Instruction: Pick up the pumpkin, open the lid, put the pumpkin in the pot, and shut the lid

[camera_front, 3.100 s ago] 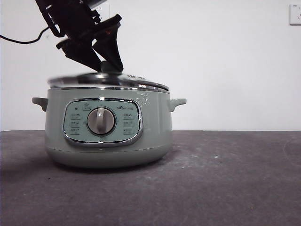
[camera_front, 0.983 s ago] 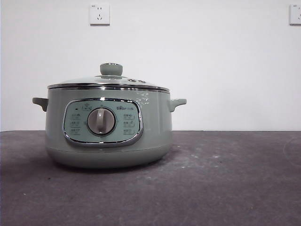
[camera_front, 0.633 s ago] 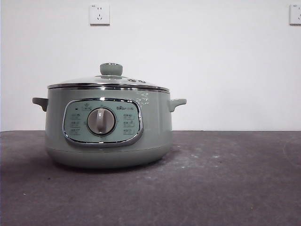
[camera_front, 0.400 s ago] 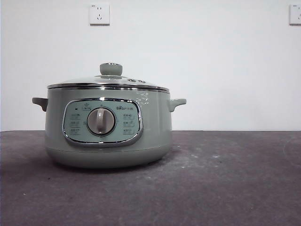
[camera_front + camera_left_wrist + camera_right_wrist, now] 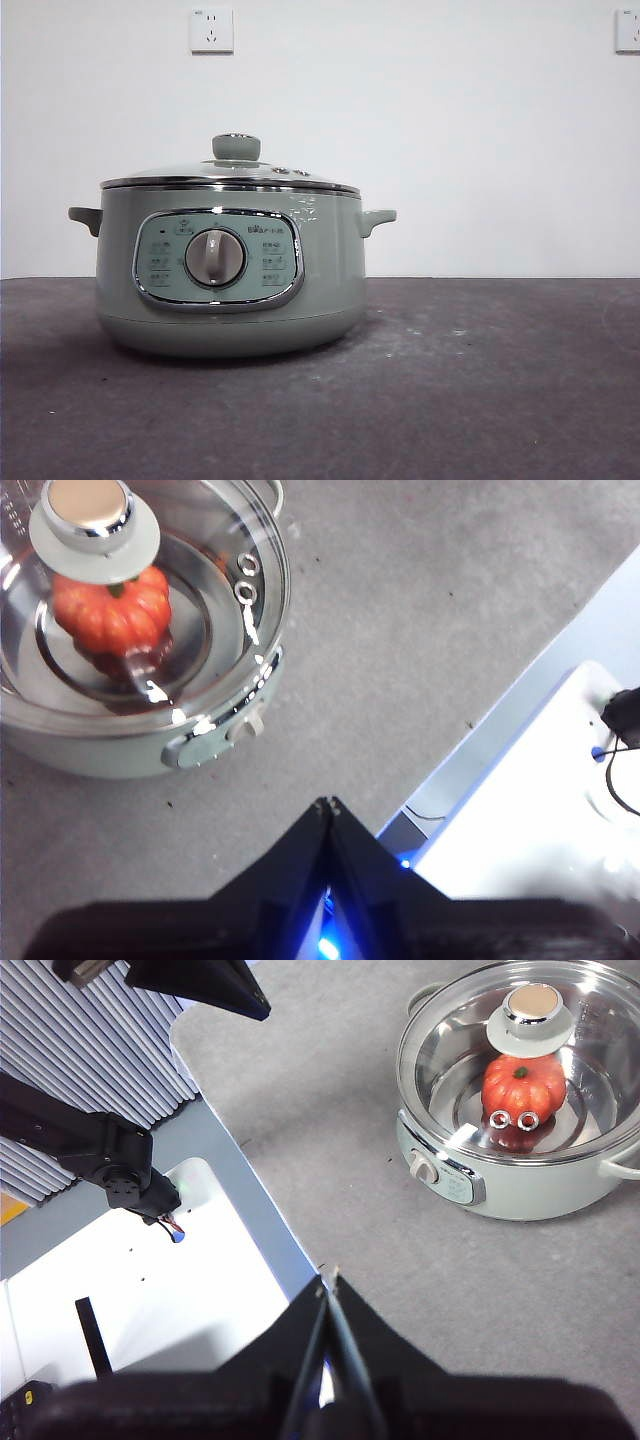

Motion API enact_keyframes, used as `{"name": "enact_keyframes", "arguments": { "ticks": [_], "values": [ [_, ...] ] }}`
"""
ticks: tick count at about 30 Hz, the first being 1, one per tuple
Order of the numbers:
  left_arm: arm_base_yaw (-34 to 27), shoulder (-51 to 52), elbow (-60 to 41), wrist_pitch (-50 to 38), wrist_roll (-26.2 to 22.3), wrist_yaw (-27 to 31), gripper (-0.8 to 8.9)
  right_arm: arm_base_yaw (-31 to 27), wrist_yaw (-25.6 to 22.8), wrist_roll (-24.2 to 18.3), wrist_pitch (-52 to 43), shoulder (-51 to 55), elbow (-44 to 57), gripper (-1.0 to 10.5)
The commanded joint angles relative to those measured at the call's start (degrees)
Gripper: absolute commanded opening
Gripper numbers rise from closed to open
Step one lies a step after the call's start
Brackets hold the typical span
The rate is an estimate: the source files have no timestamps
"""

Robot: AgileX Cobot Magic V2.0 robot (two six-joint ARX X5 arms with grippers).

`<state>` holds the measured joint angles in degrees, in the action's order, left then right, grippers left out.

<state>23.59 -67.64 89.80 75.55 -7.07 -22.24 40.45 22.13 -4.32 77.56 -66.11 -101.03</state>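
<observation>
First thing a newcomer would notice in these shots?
The pale green pot stands left of centre on the dark table, filling much of the front view. Through the glass lid, seated on the pot, the orange pumpkin shows inside. Both hands are away from the pot, the left hand and right hand each with jaws shut.

Sage-green pot (image 5: 230, 280) upright on table, glass lid (image 5: 230, 172) seated closed, orange pumpkin (image 5: 523, 1084) inside, visible through glass.
</observation>
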Motion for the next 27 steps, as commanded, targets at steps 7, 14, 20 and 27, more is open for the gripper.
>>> {"name": "enact_keyframes", "arguments": {
  "ticks": [7,14,20,27],
  "values": [
    [-1.25,0.52,-0.09,-6.6,-2.67,1.68,-0.04,0.02,0.07,-0.09,0.94,0.96,0.02,0.0],
    [-9.29,8.79,-8.48,-32.44,-6.45,-2.38,-0.04,0.02,0.04,-0.11,0.94,1.33,0.02,0.0],
    [-18.1,23.08,-30.27,-57.0,-6.03,-1.05,-0.03,0.02,0.07,-0.09,0.94,1.95,0.02,0.0],
    [-24.15,39.74,-52.7,-68.22,-5.99,7.08,-0.03,0.02,0.04,-0.11,0.94,2.43,0.02,0.0]
  ]
}}
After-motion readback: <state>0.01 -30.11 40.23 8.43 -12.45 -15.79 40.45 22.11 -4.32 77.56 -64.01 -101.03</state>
